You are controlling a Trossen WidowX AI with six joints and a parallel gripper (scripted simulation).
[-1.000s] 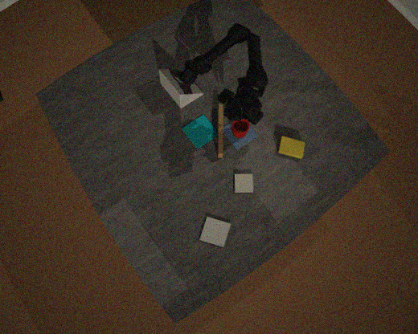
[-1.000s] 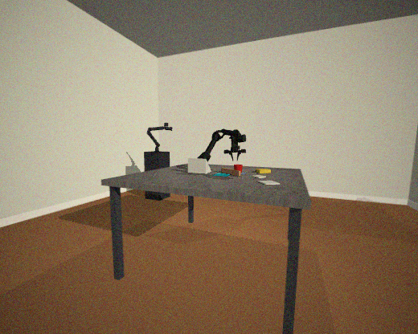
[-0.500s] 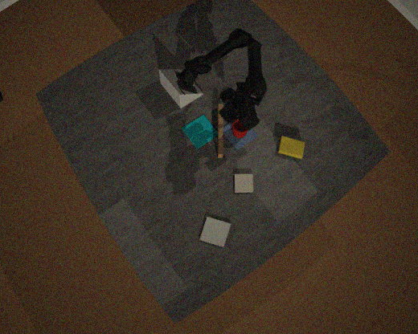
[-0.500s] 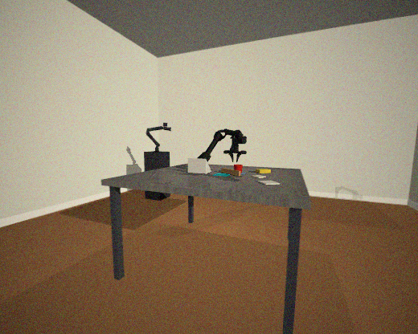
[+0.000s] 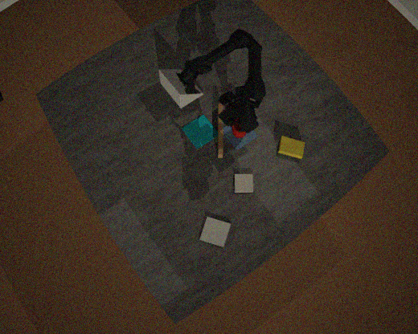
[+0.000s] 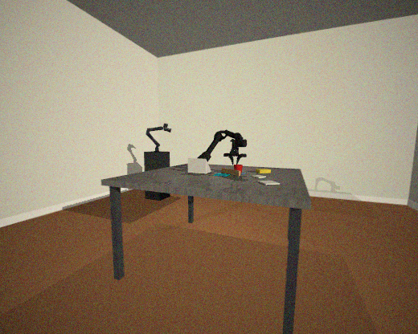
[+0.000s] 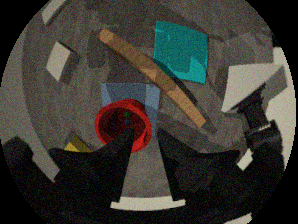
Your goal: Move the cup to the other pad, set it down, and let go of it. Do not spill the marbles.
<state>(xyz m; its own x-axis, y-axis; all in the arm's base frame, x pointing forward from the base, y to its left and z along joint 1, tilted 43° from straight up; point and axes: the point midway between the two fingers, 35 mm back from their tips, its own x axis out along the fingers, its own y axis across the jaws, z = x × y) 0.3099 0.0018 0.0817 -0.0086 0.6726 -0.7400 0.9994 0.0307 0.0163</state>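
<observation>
The red cup [image 5: 239, 131] [image 6: 238, 169] [image 7: 115, 122] stands upright on the blue pad [image 5: 248, 138] [image 7: 114, 92]. Small green and blue marbles show inside it in the wrist view; any others are too dark to tell. The other pad, teal [image 5: 198, 133] [image 6: 222, 175] [image 7: 180, 52], lies on the other side of the wooden bar and bears nothing. My gripper [image 6: 235, 162] [image 7: 146, 130] points down just above the cup, part open and holding nothing. In the wrist view one fingertip overlaps the cup's opening and the other is beyond its rim. The top view hides the fingertips.
A low wooden bar [image 5: 220, 144] [image 6: 231, 172] [image 7: 165, 80] stands between the pads. A white angular block [image 5: 169, 87] [image 6: 198, 165] [image 7: 250, 85] is near the arm's base. A yellow block [image 5: 292, 147] [image 6: 264, 171] and two pale tiles [image 5: 243, 183] [image 5: 215, 231] lie away from the bar.
</observation>
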